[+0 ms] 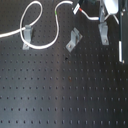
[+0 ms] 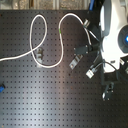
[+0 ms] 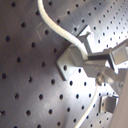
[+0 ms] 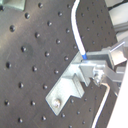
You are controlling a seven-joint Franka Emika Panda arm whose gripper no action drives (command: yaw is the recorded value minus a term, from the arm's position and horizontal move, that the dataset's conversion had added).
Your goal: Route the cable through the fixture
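The white cable (image 1: 54, 30) comes in from the first exterior view's left, passes the left fixture (image 1: 27, 36) and curls in two loops (image 2: 37, 20) toward the arm. A small white, red-marked piece (image 1: 76, 10) sits on it near the top. In both wrist views my gripper (image 3: 95, 60) (image 4: 95, 62) is shut on the cable (image 3: 55, 27) (image 4: 77, 30), right beside a metal bracket fixture (image 3: 70, 64) (image 4: 67, 86). In the second exterior view the arm (image 2: 112, 35) hides the gripper itself.
A black perforated board (image 1: 60, 90) carries a middle bracket (image 1: 74, 40) and a right bracket (image 1: 103, 32). The second exterior view shows a middle bracket (image 2: 75, 62) close to the arm. A small blue object (image 2: 1, 89) lies at the second exterior view's left edge.
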